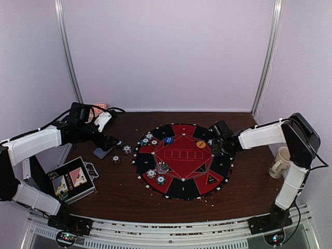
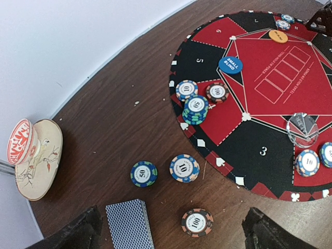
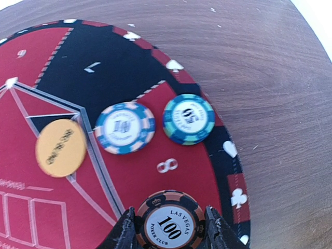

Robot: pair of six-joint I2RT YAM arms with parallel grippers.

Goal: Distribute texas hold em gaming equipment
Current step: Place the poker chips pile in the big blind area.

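My right gripper [image 3: 169,231] is shut on a black-and-orange 100 chip [image 3: 168,223], held low over the red section marked 8 of the round poker mat [image 3: 119,57]. Just beyond it lie a blue 10 chip [image 3: 124,127], a teal 50 chip [image 3: 189,119] and the orange button [image 3: 60,148]. My left gripper [image 2: 171,233] hangs open above the wood left of the mat [image 2: 244,150]. Under it are the blue-backed card deck [image 2: 129,225], a 100 chip [image 2: 197,222], a 50 chip [image 2: 143,173] and a 10 chip [image 2: 184,168]. The blue button [image 2: 230,65] rests on the mat.
The metal case with card pictures [image 1: 70,181] sits at the near left and a beige mug [image 1: 280,163] at the right. A ceramic dish [image 2: 39,158] leans at the far-left wall. Chip stacks [image 2: 195,109] and a clear disc [image 2: 303,128] occupy mat sections.
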